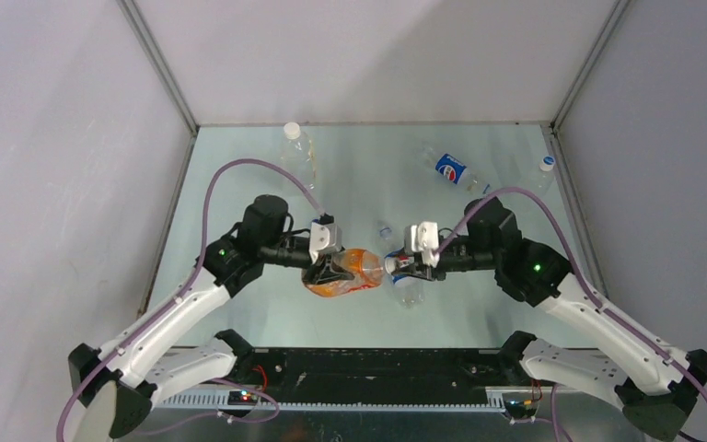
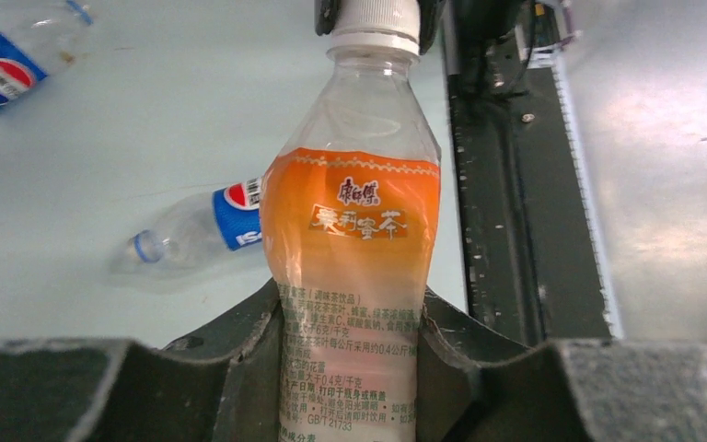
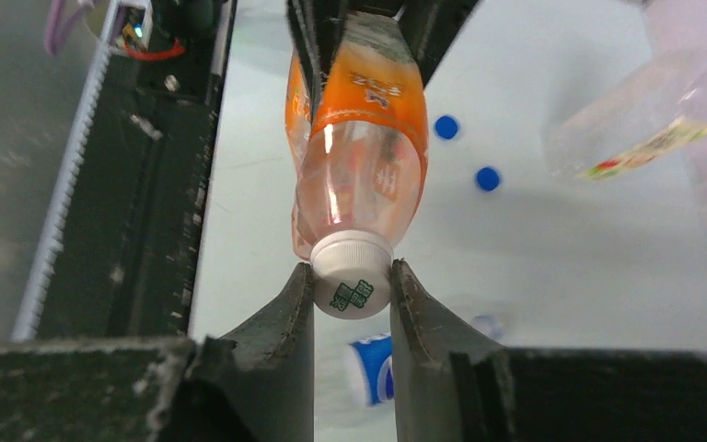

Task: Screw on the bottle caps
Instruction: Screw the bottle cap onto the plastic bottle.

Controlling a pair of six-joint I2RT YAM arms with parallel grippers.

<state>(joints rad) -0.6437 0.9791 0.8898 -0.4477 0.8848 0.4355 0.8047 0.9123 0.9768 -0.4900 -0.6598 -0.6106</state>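
Note:
My left gripper (image 1: 330,273) is shut on the body of a clear bottle with an orange label (image 1: 350,271), held level above the table. In the left wrist view the jaws (image 2: 350,318) press both sides of the label (image 2: 350,230). A white cap (image 3: 352,276) sits on the bottle's neck. My right gripper (image 1: 396,265) is shut on this cap, one finger on each side (image 3: 352,287). The cap also shows in the left wrist view (image 2: 375,18). Two loose blue caps (image 3: 446,127) (image 3: 488,179) lie on the table beyond; one shows in the top view (image 1: 385,232).
A Pepsi bottle (image 1: 410,291) lies on the table right under the right gripper (image 2: 207,226). Another Pepsi bottle (image 1: 451,168) lies at the back. A clear bottle (image 1: 299,147) stands at the back left and one (image 1: 538,170) at the back right wall.

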